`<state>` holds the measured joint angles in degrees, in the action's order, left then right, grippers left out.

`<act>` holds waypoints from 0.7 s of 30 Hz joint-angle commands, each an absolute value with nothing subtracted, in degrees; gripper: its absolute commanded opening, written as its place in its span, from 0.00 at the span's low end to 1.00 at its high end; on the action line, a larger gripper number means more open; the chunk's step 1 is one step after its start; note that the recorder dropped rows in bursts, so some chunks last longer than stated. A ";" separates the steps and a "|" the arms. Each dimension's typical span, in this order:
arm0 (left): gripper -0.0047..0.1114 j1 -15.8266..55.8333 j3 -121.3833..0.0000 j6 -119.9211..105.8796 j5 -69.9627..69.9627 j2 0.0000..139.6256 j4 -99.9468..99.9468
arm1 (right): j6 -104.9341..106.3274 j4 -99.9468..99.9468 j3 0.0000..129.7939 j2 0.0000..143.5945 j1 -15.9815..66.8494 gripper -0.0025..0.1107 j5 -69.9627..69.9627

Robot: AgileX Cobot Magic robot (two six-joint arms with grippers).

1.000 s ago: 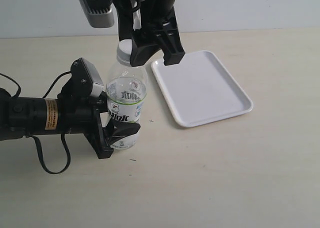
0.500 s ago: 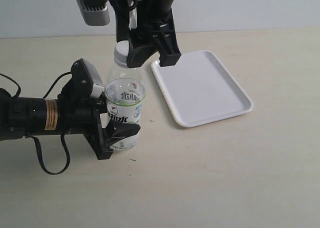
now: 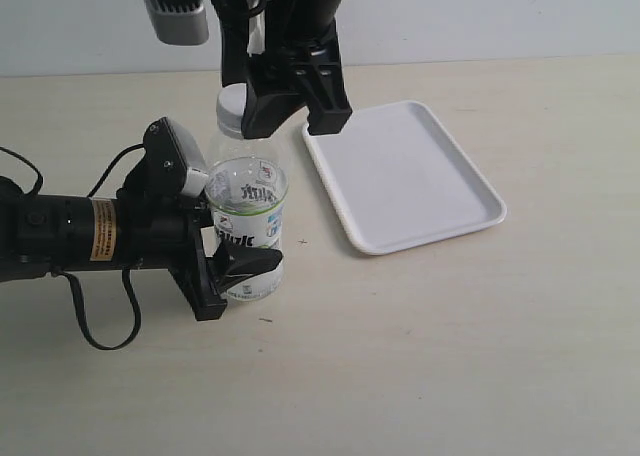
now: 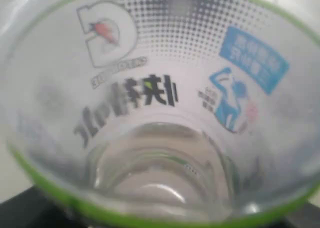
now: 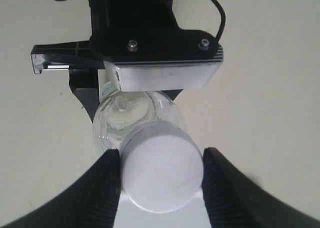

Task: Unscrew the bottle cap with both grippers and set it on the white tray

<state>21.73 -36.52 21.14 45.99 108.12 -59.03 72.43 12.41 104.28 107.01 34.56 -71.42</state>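
Since the earlier frames the right gripper [image 3: 295,116] has been carried leftward in the exterior view, and the bottle cap [image 3: 232,104] has been drawn along with it, so that the bottle [image 3: 245,201] is now seen leaning instead of upright; its base has hardly been shifted. The unscrewing step is judged to be in hand. It would be done best if the neck were brought back over the base before any turn is made; the twist should be kept about the bottle's own axis, since a sideways pull could bend the soft body or drag it through the lower grip; the cap should be lifted only once the thread is felt to be free.

The left gripper [image 3: 235,274] is closed on the bottle's lower body, at the label, and the bottle is held on the counter [image 3: 450,356] by it. In the right wrist view both fingers [image 5: 107,188] are pressed against the cap's sides, so a grip on the cap is judged. The white tray [image 3: 400,176] lies bare, near the bottle on its right.
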 commanded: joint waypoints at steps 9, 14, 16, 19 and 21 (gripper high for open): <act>0.04 21.80 -36.78 20.82 46.68 107.68 -58.76 | 68.78 13.99 104.34 106.79 34.61 0.64 -68.31; 0.04 21.80 -36.78 20.55 46.68 107.68 -58.76 | 68.78 14.22 104.34 106.56 34.61 0.64 -68.45; 0.04 21.80 -36.78 20.55 46.68 107.68 -58.76 | 68.67 14.62 104.34 105.92 34.61 0.64 -68.72; 0.04 21.80 -36.78 20.43 46.68 107.68 -58.76 | 65.39 15.01 104.34 104.75 34.61 0.64 -68.85; 0.04 21.80 -36.78 20.43 46.68 107.68 -58.76 | 62.56 15.01 104.34 104.18 34.61 0.64 -69.08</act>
